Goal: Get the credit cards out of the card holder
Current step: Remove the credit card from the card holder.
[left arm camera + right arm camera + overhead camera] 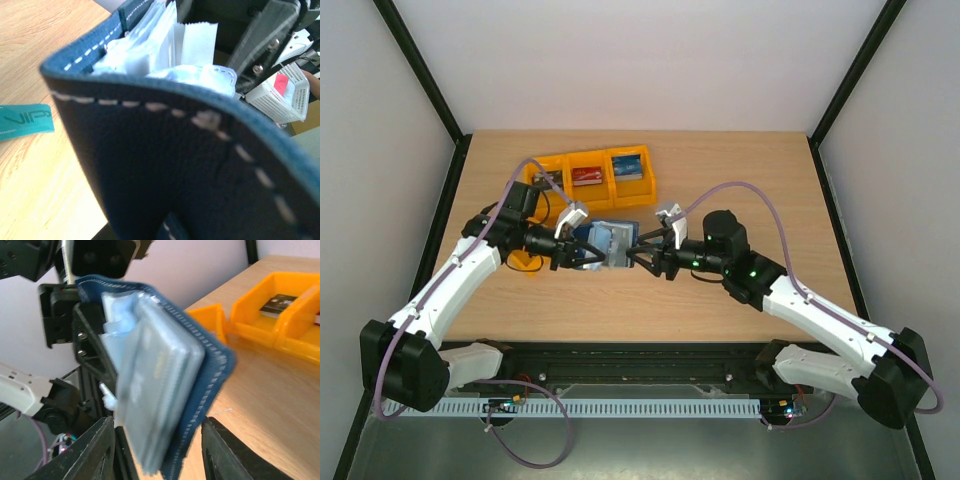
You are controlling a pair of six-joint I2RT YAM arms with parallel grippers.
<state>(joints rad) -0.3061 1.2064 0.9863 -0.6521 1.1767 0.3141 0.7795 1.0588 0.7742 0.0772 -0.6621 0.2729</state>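
Fingers of the left hand (585, 254) are closed on the navy cover of the card holder (607, 243), keeping it in the air over the middle of the tabletop (720, 170). From the opposite side the right hand (636, 252) faces it, fingers parted around its lower corner and gripping nothing. The sleeves fan toward that hand and the holder's long edge is tilted off upright, so the right arm looks better placed to pull. There is one holder. Three credit cards (586, 176) lie in a row of three orange bins (605, 190), and those inside the sleeves cannot be counted.

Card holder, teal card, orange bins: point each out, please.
card holder (210, 375), right wrist view, navy outer cover.
teal card (25, 119), left wrist view, its printed face.
orange bins (252, 322), right wrist view, nearer bin's side wall.
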